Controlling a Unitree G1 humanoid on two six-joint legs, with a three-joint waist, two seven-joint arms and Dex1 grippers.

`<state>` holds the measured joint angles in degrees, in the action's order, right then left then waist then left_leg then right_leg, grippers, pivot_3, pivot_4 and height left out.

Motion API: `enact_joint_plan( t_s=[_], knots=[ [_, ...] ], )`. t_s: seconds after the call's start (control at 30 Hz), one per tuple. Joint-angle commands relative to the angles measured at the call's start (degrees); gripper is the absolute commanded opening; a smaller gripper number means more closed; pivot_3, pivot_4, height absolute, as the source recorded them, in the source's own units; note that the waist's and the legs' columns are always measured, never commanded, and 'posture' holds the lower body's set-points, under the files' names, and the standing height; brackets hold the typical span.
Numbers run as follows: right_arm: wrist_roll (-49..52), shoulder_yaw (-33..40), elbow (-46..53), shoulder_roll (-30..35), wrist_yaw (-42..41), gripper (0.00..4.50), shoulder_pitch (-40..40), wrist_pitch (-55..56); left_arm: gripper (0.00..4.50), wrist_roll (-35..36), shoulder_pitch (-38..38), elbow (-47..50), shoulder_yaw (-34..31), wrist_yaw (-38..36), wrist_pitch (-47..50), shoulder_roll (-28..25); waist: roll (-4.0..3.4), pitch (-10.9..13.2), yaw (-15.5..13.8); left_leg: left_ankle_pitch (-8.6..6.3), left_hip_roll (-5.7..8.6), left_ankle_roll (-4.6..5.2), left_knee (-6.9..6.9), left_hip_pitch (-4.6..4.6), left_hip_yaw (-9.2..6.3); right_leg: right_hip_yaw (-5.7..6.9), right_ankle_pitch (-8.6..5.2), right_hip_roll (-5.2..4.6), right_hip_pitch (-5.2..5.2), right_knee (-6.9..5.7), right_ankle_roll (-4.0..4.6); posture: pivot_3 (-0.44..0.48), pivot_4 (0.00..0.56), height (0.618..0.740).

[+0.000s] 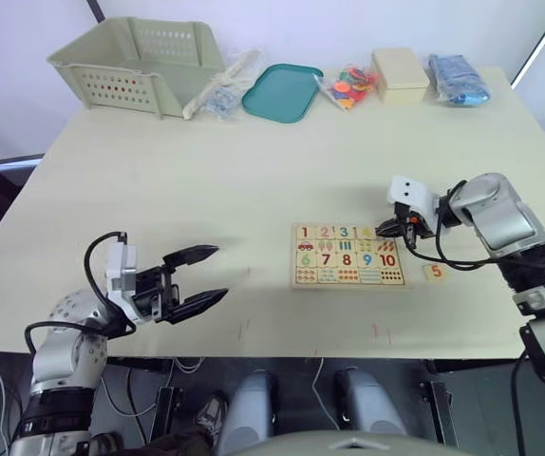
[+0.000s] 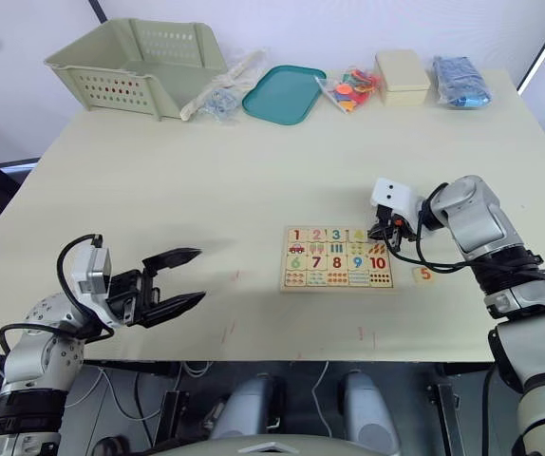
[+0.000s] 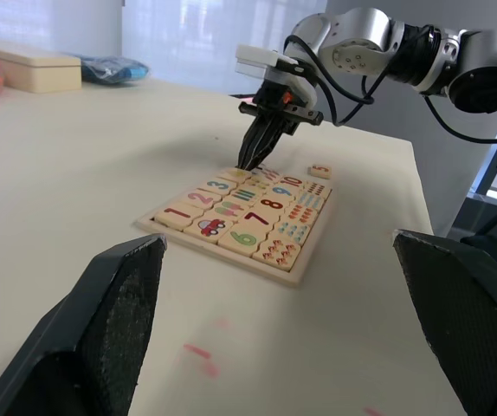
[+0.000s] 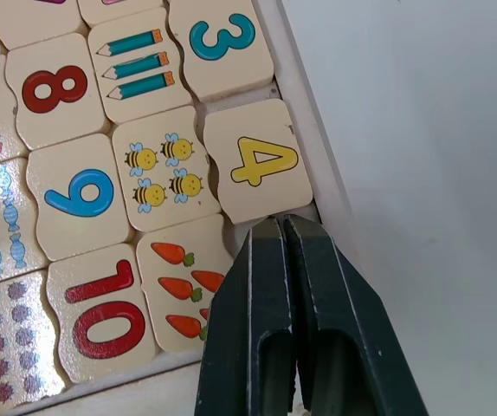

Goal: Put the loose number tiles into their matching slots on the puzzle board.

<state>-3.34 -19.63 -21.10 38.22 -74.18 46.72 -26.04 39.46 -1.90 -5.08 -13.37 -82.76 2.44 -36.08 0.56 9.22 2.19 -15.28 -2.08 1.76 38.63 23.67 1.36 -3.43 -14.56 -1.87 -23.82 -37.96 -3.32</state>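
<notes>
Light-wood tile with orange 5 point(image 1: 434, 272) lies just outside my closed, empty right claw point(image 1: 386, 230), toward me; left claw point(image 1: 206, 275), open, is far.

Light-wood puzzle board point(image 1: 349, 267) flat mid-counter; tiles 1–4 point(image 4: 258, 159) seated in top row, the 4 perhaps slightly askew; 5 tile point(image 1: 434, 272) loose just beside.

We see silver-grey rounded arm shells with black joints and looping black cables. Each wrist carries a white box point(image 1: 413, 197), and each gripper has two tapered black fingers point(image 1: 197, 302), matte and ridged.
</notes>
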Motion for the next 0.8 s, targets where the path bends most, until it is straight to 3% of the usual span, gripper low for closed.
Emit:
enact_joint_plan(
  t_s=[0.03, 0.57, 0.8],
  knots=[
    [-0.01, 0.28, 0.71, -0.05, -0.13, 0.07, 1.71, -0.01, 4.50, 0.06, 0.43, -1.13, -1.98, -1.67, -2.19, 0.01, 0.00, 0.00, 0.01, 0.00, 0.00, 0.00, 0.00, 0.00, 0.00, 0.00, 0.00, 0.00, 0.00, 0.00, 0.00, 0.000, 0.150, 0.740],
    [0.28, 0.84, 2.62, 0.38, -0.51, 0.07, 1.34, -0.89, 4.50, 0.01, 1.18, -1.26, -1.59, -1.79, -3.42, 0.31, 0.00, 0.00, -0.01, 0.00, -0.01, 0.00, 0.00, 0.01, -0.03, 0.03, 0.00, -0.01, 0.00, 0.00, 0.00, 0.000, 0.150, 0.740],
    [7.47, 9.73, 10.31, 4.21, 0.00, 0.07, -3.44, -1.88, 4.50, 0.08, 1.26, 0.00, -1.49, -0.09, -2.68, 0.46, 0.00, 0.00, -0.32, 0.00, -0.01, 0.00, 0.00, 0.05, -0.07, 0.09, 0.00, -0.05, 0.00, 0.02, 0.00, 0.000, 0.150, 0.740]
  ],
)
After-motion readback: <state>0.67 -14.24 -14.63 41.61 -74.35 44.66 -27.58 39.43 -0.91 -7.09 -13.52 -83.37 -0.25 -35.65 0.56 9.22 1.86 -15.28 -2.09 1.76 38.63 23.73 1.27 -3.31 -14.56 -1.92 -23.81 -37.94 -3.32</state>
